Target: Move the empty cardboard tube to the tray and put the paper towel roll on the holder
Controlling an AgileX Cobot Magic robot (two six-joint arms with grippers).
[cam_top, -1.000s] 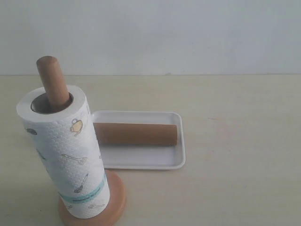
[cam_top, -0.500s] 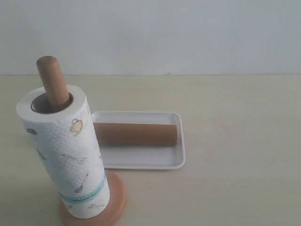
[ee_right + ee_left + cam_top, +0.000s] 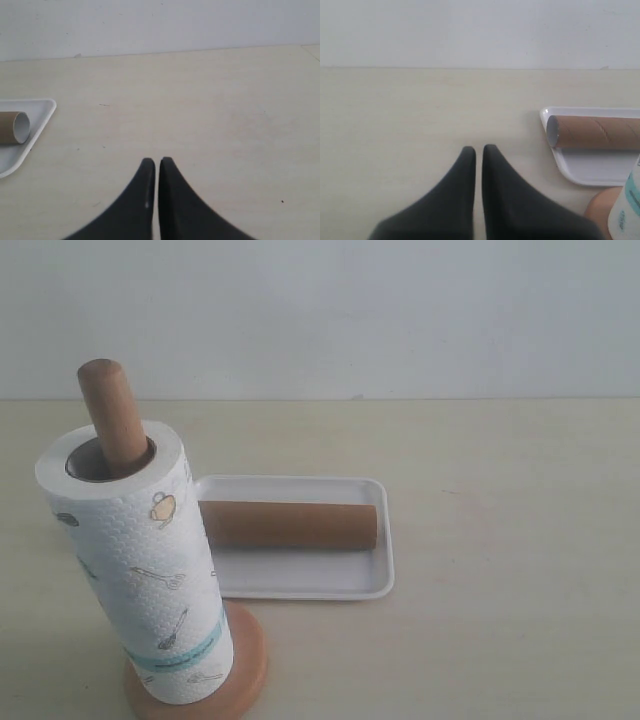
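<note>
The brown cardboard tube (image 3: 288, 525) lies on its side in the white tray (image 3: 300, 580). The printed paper towel roll (image 3: 135, 565) stands on the wooden holder (image 3: 250, 660), and the holder's pole sticks out of the roll's top. In the left wrist view the tube (image 3: 595, 133), the tray (image 3: 575, 172) and a corner of the roll (image 3: 630, 205) show off to one side. My left gripper (image 3: 479, 150) is shut and empty over bare table. My right gripper (image 3: 157, 162) is shut and empty, well away from the tube (image 3: 12, 127) and the tray (image 3: 35, 127). Neither gripper shows in the exterior view.
A light wooden table (image 3: 500, 540) carries everything, with a pale wall behind it. The holder's base (image 3: 600, 212) peeks in at the corner of the left wrist view.
</note>
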